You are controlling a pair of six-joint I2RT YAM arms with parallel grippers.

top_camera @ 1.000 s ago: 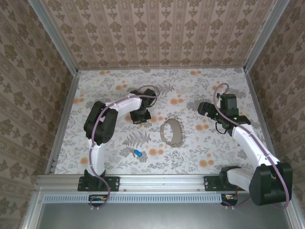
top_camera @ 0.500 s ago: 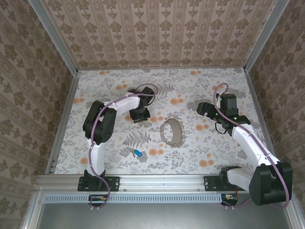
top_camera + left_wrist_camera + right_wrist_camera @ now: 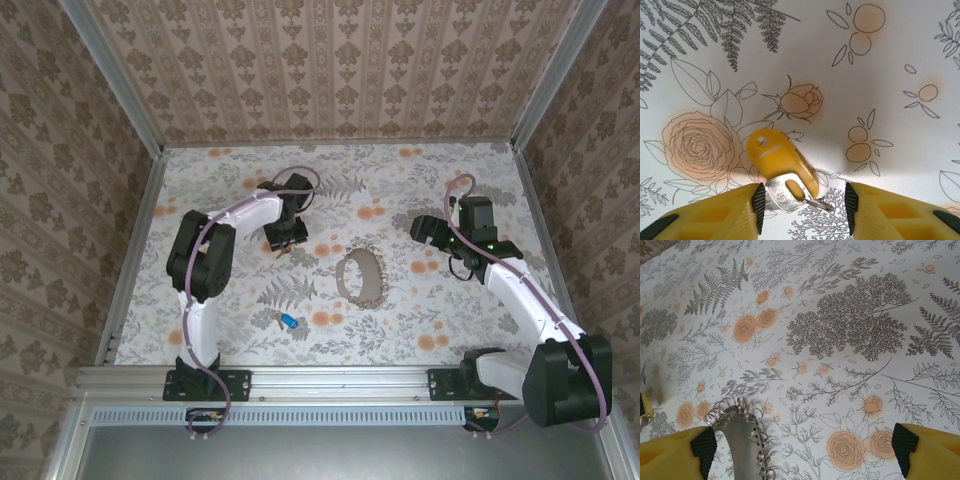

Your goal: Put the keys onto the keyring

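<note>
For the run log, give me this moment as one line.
left gripper open astride yellow key | right gripper open near keyring | blue key loose on table

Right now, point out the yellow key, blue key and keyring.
yellow key (image 3: 774,150): left wrist view, its plastic head.
blue key (image 3: 289,321): top view, its head.
keyring (image 3: 369,291): top view, loop's near end.

Bright even light, soft shadows, close-ups seemingly slightly blurred
</note>
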